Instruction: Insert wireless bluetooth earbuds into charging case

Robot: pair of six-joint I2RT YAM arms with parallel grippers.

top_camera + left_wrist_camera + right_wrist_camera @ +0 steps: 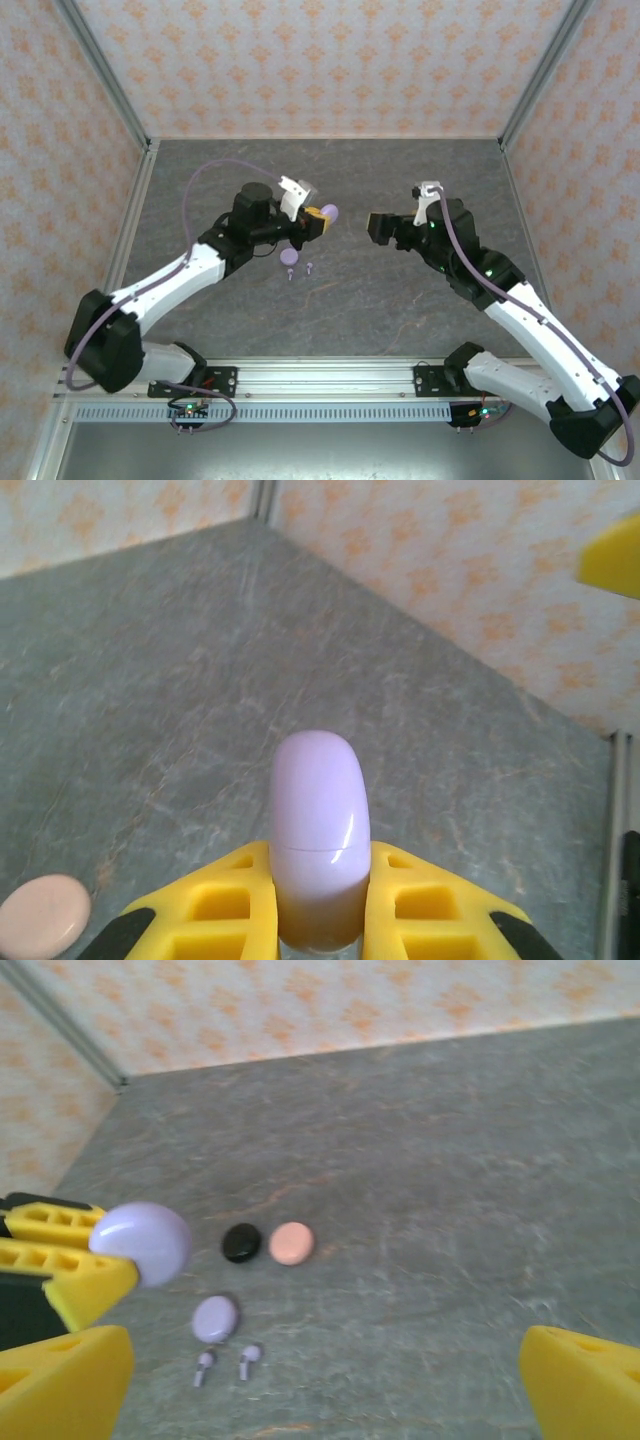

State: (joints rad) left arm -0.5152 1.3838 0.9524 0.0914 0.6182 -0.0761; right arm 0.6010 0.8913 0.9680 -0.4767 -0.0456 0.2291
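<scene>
Clamping a lilac charging case (pixel 318 830), the left claw (pixel 320 219) faces the wide-open right claw (pixel 378 228).

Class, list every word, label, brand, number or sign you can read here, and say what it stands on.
No readable text anywhere.
The glossy lilac oval case, black round disc, pink round disc and lilac round disc bear no print.
The patterned wallpaper shows orange ornament, not writing.

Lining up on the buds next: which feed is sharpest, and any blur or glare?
Right wrist: two lilac earbuds soft but distinct, own fingers blurred at the corners. Left wrist: sharpest, glare streak on the held lilac case. Top external: buds mere specks.
</scene>
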